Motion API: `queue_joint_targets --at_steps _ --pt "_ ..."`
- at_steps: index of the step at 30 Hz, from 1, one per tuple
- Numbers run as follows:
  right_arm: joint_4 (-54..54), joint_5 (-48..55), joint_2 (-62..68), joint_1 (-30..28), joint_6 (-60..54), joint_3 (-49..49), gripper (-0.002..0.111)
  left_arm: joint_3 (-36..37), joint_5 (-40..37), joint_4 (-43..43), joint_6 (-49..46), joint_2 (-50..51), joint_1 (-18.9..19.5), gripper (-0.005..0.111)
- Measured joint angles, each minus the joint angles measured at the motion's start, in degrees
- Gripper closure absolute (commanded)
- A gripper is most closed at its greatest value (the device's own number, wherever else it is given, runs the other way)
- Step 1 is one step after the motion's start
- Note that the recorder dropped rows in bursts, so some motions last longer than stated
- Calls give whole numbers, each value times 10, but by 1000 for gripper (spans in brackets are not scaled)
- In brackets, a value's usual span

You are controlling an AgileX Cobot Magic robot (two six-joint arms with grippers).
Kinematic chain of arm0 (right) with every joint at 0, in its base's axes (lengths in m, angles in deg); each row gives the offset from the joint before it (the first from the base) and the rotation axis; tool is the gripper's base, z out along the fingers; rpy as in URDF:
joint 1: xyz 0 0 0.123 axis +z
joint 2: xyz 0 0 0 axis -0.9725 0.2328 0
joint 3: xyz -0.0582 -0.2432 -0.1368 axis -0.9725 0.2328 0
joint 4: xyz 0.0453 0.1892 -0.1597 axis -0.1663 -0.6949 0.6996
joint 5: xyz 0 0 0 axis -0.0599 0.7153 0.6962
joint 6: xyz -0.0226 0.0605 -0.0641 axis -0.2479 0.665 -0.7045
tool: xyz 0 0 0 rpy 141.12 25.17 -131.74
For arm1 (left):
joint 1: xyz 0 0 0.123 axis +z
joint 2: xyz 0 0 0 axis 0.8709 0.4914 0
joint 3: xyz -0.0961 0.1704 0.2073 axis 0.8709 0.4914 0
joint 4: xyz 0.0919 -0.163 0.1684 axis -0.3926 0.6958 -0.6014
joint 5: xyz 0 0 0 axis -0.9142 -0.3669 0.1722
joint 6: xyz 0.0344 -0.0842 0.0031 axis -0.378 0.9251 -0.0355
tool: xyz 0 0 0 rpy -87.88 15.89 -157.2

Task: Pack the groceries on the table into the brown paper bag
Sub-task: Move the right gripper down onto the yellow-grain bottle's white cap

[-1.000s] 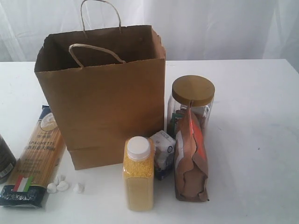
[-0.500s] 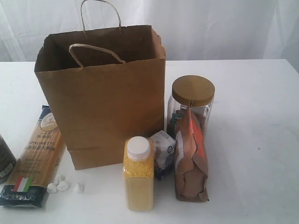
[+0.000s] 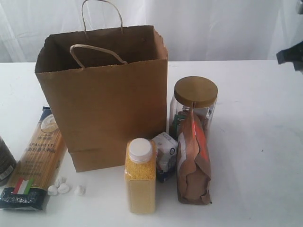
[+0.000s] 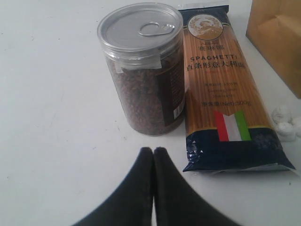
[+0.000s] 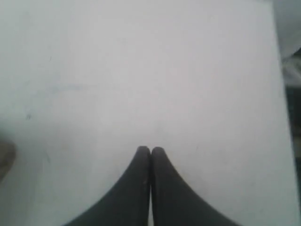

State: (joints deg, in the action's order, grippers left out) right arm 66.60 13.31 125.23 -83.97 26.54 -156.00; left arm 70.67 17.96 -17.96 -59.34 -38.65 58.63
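The brown paper bag (image 3: 102, 99) stands open and upright on the table (image 3: 255, 127). Left of it lie the spaghetti packet (image 3: 35, 158) (image 4: 223, 89) and the dark jar (image 3: 4, 161) (image 4: 143, 70), with small white lumps (image 3: 64, 187) (image 4: 284, 122) in front. The yellow-filled bottle (image 3: 140, 177), white-blue carton (image 3: 164, 153), brown pouch (image 3: 193, 158) and gold-lidded jar (image 3: 194, 106) stand to the bag's right. My left gripper (image 4: 153, 149) is shut and empty, just short of the dark jar. My right gripper (image 5: 150, 149) is shut and empty over bare table; a dark part of the right arm (image 3: 291, 54) shows at the far right edge.
A white curtain (image 3: 213, 28) hangs behind the table. The table's edge (image 5: 282, 94) runs along one side of the right wrist view.
A dark part of the right arm has come into the exterior view at the far right edge. The bag and groceries have not moved.
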Motion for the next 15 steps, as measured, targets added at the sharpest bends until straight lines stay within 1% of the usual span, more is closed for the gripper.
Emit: queue_joint_targets --at_steps 5,8,11,13,15 --pt "2 138 -6 1 14 0 108 0 0 0 0 0 0 107" --pt "8 205 -45 21 1 0 108 0 0 0 0 0 0 107" --pt "4 223 -104 66 11 -1 108 0 0 0 0 0 0 107" --pt "2 230 -141 110 25 -2 108 0 0 0 0 0 0 107" --pt "6 244 -169 168 55 -5 108 0 0 0 0 0 0 107"
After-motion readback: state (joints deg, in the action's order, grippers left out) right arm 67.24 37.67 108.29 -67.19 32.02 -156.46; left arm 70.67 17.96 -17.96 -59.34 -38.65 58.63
